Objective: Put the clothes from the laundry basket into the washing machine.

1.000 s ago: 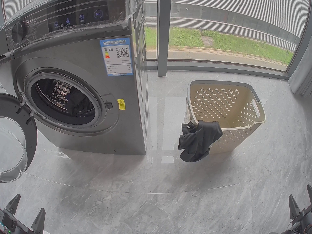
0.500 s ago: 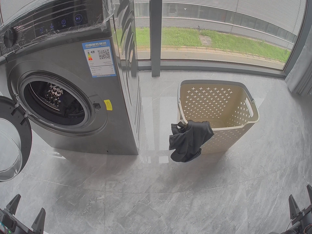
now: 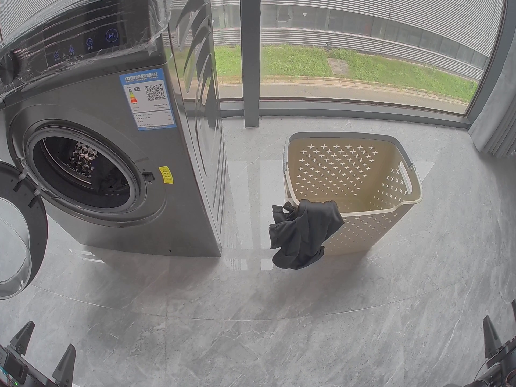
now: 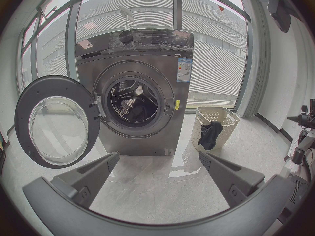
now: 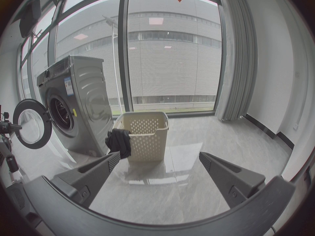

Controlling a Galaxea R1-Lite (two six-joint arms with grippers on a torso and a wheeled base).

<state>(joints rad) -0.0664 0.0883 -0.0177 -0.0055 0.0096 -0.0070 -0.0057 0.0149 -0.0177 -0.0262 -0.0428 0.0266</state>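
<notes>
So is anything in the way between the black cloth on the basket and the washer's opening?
Nothing visible. The cloth hangs over the basket rim at the corner nearer the washer. The door is swung wide, clear of the opening, and only bare floor lies between.

A grey washing machine (image 3: pixel 134 151) stands on the left of the marble floor (image 3: pixel 258 323), its round door (image 3: pixel 13 243) swung open. Something dark, perhaps clothing, lies in the drum (image 3: pixel 88 170). Near its right side sits the cream laundry basket (image 3: pixel 333 167), with a black garment (image 3: pixel 301 232) draped over its near left corner and hanging outside. The left gripper (image 3: pixel 48 335) and right gripper (image 3: pixel 501 318) sit low at the near corners, fingers spread.
</notes>
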